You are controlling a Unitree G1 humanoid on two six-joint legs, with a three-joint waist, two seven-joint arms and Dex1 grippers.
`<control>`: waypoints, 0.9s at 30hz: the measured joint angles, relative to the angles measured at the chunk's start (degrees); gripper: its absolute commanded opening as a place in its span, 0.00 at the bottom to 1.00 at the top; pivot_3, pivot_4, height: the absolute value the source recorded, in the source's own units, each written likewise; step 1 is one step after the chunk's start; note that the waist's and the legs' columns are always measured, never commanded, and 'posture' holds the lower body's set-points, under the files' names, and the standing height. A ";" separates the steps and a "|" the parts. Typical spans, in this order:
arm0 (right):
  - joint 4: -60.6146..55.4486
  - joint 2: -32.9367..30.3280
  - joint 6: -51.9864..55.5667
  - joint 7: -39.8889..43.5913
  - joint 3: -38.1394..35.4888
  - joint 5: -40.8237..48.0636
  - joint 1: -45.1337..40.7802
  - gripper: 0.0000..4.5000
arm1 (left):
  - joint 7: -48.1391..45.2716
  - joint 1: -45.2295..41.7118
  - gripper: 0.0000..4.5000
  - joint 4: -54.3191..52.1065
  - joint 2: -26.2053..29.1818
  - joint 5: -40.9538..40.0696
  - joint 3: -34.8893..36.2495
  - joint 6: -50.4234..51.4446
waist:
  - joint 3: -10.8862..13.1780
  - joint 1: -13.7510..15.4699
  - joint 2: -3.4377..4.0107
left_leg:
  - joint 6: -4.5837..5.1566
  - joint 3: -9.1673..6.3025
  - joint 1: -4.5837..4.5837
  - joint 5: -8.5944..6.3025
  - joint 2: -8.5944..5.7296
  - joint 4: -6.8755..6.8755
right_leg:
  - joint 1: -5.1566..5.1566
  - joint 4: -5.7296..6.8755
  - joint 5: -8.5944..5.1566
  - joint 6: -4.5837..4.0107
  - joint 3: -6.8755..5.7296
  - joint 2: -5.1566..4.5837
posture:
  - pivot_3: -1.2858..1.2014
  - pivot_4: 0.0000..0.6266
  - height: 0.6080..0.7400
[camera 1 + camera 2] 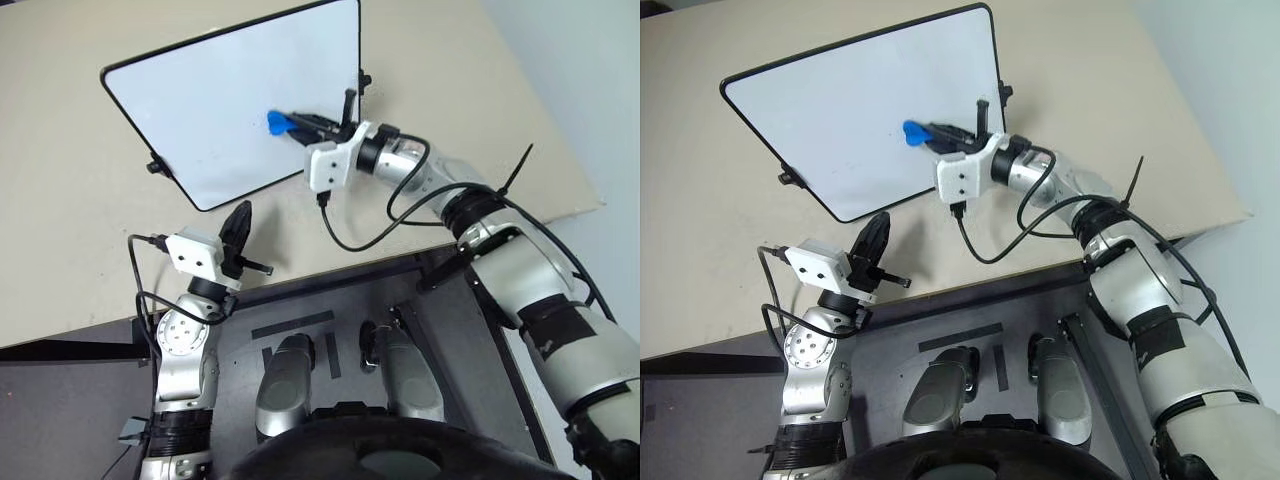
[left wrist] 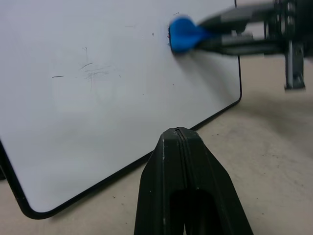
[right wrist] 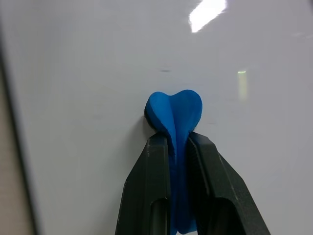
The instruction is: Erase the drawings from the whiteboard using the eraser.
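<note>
Your right gripper (image 3: 178,147) is pinching the eraser (image 3: 174,113): both black fingers are clamped on its narrow waist, and the blue head sticks out just past the fingertips. That head is pressed flat against the whiteboard (image 1: 215,110), over the board's right half, near its middle. The board stands on the beige table (image 1: 60,230). Faint thin marks (image 2: 93,72) sit on the board well off to the side of the eraser; no red or blue loops readable around the eraser head. Your left gripper (image 2: 180,134) has its fingers pressed together, nothing between them, hovering over the table just short of the board's near edge.
</note>
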 measured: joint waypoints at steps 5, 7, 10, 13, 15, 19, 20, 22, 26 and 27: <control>0.05 0.22 0.40 0.50 0.48 -0.55 0.39 0.06 | 0.00 -0.02 0.00 0.00 0.01 0.00 0.00 0.01 | 0.00 0.03 0.00 | -0.01 0.02 -0.04 0.00 0.00 0.00 | 0.00 -0.11 -0.05 0.09 0.00 0.00 | 0.52 0.24 1.00; -0.07 0.14 0.71 0.02 0.48 -0.96 0.25 0.06 | -0.01 -0.08 0.00 0.00 0.01 0.00 0.00 0.01 | 0.00 0.03 0.00 | -0.02 0.02 -0.05 -0.01 0.00 0.00 | 0.00 -0.12 -0.06 0.09 0.00 0.00 | 0.52 0.24 1.00; -0.08 -0.29 0.93 -1.91 0.46 -1.23 -0.72 0.06 | -0.03 -0.20 0.00 0.00 0.02 0.00 0.00 0.03 | 0.02 0.06 0.03 | -0.03 0.02 -0.07 -0.02 0.00 0.00 | -0.01 -0.12 -0.05 0.08 0.00 0.00 | 0.52 0.24 1.00; -0.65 -1.44 0.90 -4.17 -0.06 -1.27 -3.05 0.06 | -0.06 -0.39 0.00 0.00 0.04 0.00 -0.01 0.06 | 0.02 0.03 0.04 | -0.03 0.02 -0.05 -0.02 0.00 0.00 | -0.01 -0.09 0.02 -0.03 0.00 0.00 | 0.52 0.24 1.00; -1.21 -1.81 1.00 -5.31 -0.83 -1.02 -4.25 0.06 | -0.10 -0.63 0.00 0.00 0.03 0.00 -0.08 0.07 | 0.03 -0.01 0.04 | -0.04 0.02 -0.01 -0.02 0.02 -0.04 | -0.01 -0.06 0.08 -0.09 0.00 0.00 | 0.52 0.24 1.00; -1.51 -1.61 1.24 -5.68 -1.05 -0.94 -4.56 0.06 | -0.12 -0.72 0.00 0.00 0.04 0.00 -0.12 0.09 | 0.03 -0.01 0.05 | -0.03 0.03 0.00 -0.02 0.06 -0.10 | -0.01 -0.02 0.10 -0.10 0.00 0.00 | 0.52 0.24 1.00; -1.51 -1.45 1.21 -5.60 -1.05 -0.92 -4.40 0.06 | -0.13 -0.76 0.00 0.00 0.03 -0.01 -0.13 0.09 | 0.03 -0.01 0.05 | -0.02 0.03 0.01 -0.01 0.06 -0.09 | -0.01 -0.02 0.10 -0.10 0.00 0.00 | 0.52 0.24 1.00; -1.52 -0.82 0.90 -4.56 -1.02 -0.69 -3.44 0.06 | -0.13 -0.94 0.00 0.00 0.03 -0.01 -0.13 0.10 | 0.03 -0.06 0.05 | -0.01 0.04 0.01 0.00 0.06 -0.09 | 0.00 -0.03 0.08 -0.06 -0.01 0.00 | 0.52 0.24 1.00; -1.44 0.31 0.58 -2.17 -0.40 -0.78 -0.55 0.06 | -0.12 -1.22 0.00 0.00 0.03 0.00 -0.17 0.10 | 0.03 -0.05 0.05 | 0.01 0.08 -0.04 0.05 0.06 -0.07 | 0.00 -0.11 0.03 0.02 -0.01 0.00 | 0.52 0.24 1.00; -1.43 0.36 0.60 -1.68 -0.26 -0.91 -0.14 0.06 | -0.11 -1.23 0.00 0.00 0.03 0.00 -0.20 0.10 | 0.03 -0.04 0.05 | 0.01 0.08 -0.05 0.05 0.06 -0.07 | 0.00 -0.14 0.02 0.04 -0.01 0.00 | 0.52 0.24 1.00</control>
